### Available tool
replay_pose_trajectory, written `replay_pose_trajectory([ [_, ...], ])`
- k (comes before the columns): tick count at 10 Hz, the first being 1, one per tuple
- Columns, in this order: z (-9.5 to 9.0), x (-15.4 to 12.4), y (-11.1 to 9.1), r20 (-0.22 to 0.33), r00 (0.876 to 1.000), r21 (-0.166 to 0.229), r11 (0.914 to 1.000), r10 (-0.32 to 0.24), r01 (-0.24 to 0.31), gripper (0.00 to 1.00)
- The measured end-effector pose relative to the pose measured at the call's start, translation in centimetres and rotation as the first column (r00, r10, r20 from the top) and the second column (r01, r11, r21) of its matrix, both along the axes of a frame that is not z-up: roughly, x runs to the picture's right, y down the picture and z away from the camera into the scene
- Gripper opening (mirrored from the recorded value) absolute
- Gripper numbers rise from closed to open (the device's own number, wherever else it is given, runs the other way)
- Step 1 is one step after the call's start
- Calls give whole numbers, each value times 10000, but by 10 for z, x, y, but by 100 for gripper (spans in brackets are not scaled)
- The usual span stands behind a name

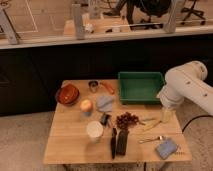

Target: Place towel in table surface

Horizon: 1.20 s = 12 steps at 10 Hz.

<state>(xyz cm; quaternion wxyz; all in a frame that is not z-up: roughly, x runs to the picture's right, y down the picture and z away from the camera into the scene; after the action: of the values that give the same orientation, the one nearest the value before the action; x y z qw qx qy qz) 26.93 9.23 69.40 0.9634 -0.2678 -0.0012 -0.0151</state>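
Observation:
A crumpled grey-blue towel [105,103] lies on the wooden table [70,145], near its middle, between an apple [86,105] and a green bin [140,87]. My white arm [187,87] reaches in from the right. My gripper [166,115] points down over the table's right side, just in front of the bin and well to the right of the towel. It does not touch the towel.
An orange bowl [67,94], a metal cup [93,85] and a carrot [108,88] stand at the back. A white cup [94,130], grapes [127,120], black tools [119,142], a fork [150,140] and a blue sponge [166,148] lie in front.

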Motion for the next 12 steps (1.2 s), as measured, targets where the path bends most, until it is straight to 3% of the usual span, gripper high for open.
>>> replay_pose_trajectory([
  [1, 6, -14, -7, 346, 9989, 59, 9995, -322, 320, 80],
  [3, 27, -62, -25, 1192, 9836, 262, 9908, -1352, 1330, 80],
  [4, 37, -85, -33, 1537, 9712, 372, 9833, -1820, 1784, 80],
  [6, 64, -138, -46, 2286, 9326, 565, 9602, -2792, 2736, 80],
  [7, 70, -152, -49, 2482, 9212, 635, 9540, -2995, 2931, 80],
  [12, 71, -154, -48, 2495, 9189, 612, 9520, -3054, 2998, 80],
])
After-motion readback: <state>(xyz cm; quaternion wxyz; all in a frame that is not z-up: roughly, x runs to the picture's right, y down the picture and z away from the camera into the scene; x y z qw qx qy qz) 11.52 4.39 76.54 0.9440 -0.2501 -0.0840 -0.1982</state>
